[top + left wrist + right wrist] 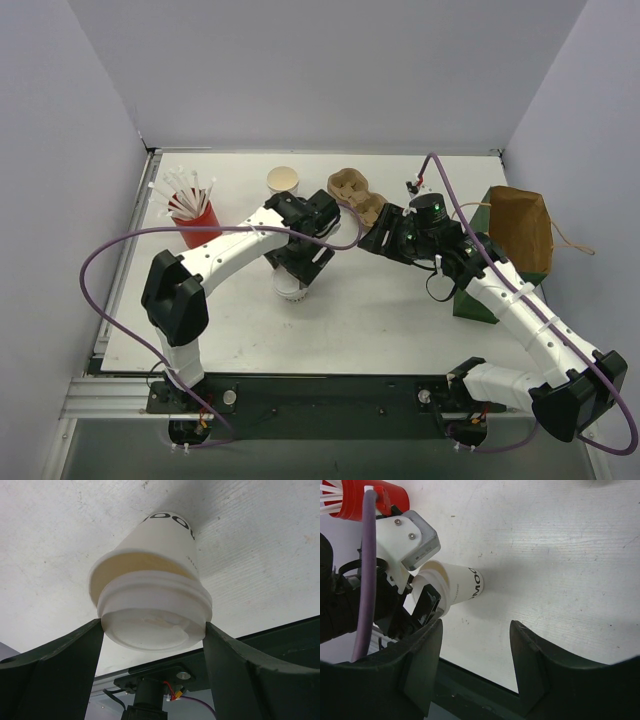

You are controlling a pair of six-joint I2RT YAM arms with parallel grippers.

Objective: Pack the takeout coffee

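- So, barely started imo: takeout coffee (160, 550) stands upright on the surface (400, 320), not packed yet.
- Left hand (154, 632) pinches the lid from both sides, fingers wide bc the lid's wide. Lid looks a bit crooked on the rim.
- Right hand (476, 630) is spread, nothing btw its fingers.
- Paper bag (520, 230) stands far right, well apart from the cup.
- Left to do, prob: lift, carry over, lower into bag.
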